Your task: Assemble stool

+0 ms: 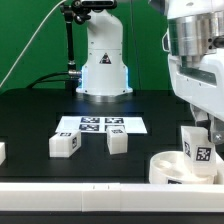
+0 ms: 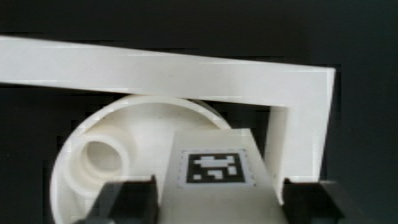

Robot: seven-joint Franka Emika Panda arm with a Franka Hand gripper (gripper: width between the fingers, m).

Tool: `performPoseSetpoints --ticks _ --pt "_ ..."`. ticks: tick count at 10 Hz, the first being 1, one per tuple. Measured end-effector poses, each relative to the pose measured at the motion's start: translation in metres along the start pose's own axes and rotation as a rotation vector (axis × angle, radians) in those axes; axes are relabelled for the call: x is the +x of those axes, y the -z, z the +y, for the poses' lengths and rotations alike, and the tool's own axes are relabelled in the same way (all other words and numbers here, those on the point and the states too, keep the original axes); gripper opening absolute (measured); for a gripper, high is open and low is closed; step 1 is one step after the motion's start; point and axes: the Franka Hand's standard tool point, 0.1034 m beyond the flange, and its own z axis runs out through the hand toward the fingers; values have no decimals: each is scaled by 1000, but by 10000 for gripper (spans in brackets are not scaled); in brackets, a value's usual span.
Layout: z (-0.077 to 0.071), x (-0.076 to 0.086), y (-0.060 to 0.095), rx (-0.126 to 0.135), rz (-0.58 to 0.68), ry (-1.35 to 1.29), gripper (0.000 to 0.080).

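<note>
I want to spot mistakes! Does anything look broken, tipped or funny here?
Nothing stands out. The gripper holds one leg at the seat. A second leg and a third leg lie loose near the marker board, waiting. No damage shows.

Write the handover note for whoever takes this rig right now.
Gripper: shut on one leg, its lower end resting in the seat at the exterior view's right.
Loose: two legs lie on the table in front of the marker board. A white part is cut off at the exterior view's left edge, so it cannot be identified.
Done: one leg is at the seat; none is visibly fitted.
Left: fit this leg, then the others.
</note>
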Motion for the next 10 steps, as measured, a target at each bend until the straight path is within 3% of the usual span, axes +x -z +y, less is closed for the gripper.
performPoseSetpoints --ticks 1,2,3,5,8,10 --pt "0 0 1 0 0 22 336" --pt "-1 0 6 0 -2 88 501" --pt "-2 -2 14 -4 -6 91 601" --pt "-7 -5 27 15 -7 207 641" --pt "-5 -5 23 11 -5 444 648" --pt "-11 -4 24 0 17 757 648"
